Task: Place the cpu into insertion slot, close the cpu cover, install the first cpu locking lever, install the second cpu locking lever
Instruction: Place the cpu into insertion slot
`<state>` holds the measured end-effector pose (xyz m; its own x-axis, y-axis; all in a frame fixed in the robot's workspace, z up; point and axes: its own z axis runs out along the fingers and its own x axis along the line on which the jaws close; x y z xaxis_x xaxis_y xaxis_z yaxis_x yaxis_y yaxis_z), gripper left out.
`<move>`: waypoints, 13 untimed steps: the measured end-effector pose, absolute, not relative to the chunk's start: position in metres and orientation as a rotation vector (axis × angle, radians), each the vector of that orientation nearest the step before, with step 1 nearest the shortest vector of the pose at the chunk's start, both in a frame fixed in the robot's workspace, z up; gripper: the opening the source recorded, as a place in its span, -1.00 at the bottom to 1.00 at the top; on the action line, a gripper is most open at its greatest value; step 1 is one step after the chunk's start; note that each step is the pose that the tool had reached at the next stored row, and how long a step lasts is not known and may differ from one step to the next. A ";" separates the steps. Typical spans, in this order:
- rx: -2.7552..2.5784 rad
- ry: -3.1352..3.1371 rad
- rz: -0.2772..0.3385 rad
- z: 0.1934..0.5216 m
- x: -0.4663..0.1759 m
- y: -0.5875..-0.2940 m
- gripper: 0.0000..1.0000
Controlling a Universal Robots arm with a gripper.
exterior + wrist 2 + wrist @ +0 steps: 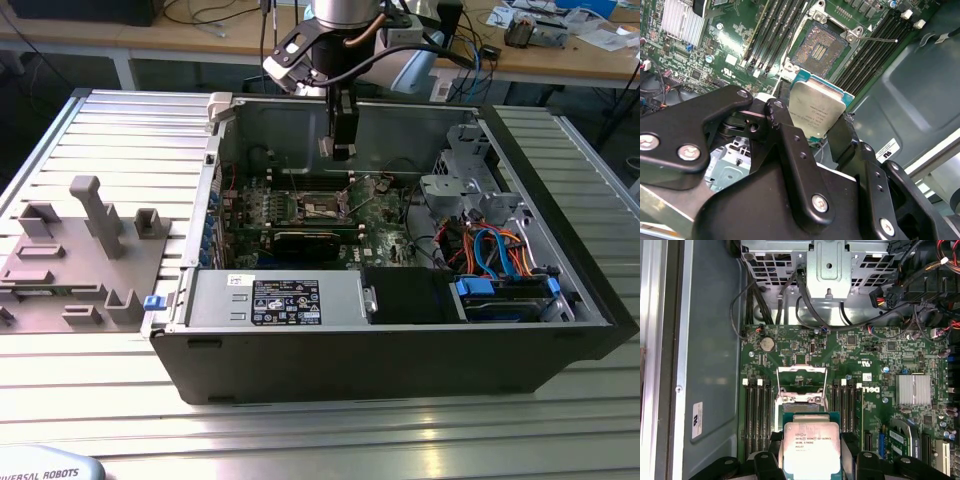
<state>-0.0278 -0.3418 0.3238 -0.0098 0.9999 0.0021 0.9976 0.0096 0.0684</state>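
Gripping the cpu, tool hangs near insertion slot.

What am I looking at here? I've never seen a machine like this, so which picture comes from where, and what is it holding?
This is one robot arm reaching into an open desktop computer case that lies on a ribbed metal table. The exterior view comes from a camera standing off the arm. Both wrist views come from cameras riding on the arm, looking past its end effector. Its black fingers are shut on the cpu, a small square chip with a silver top. The chip hangs above the green motherboard, near the insertion slot, a square socket that lies open and empty. On the exterior view's left, a grey holder plate rests on the table.
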 end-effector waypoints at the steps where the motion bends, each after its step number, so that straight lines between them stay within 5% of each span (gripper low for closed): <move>1: 2.179 2.196 0.078 0.324 -0.028 -0.342 0.08; 13: 2.187 2.188 0.077 0.319 -0.028 -0.342 0.08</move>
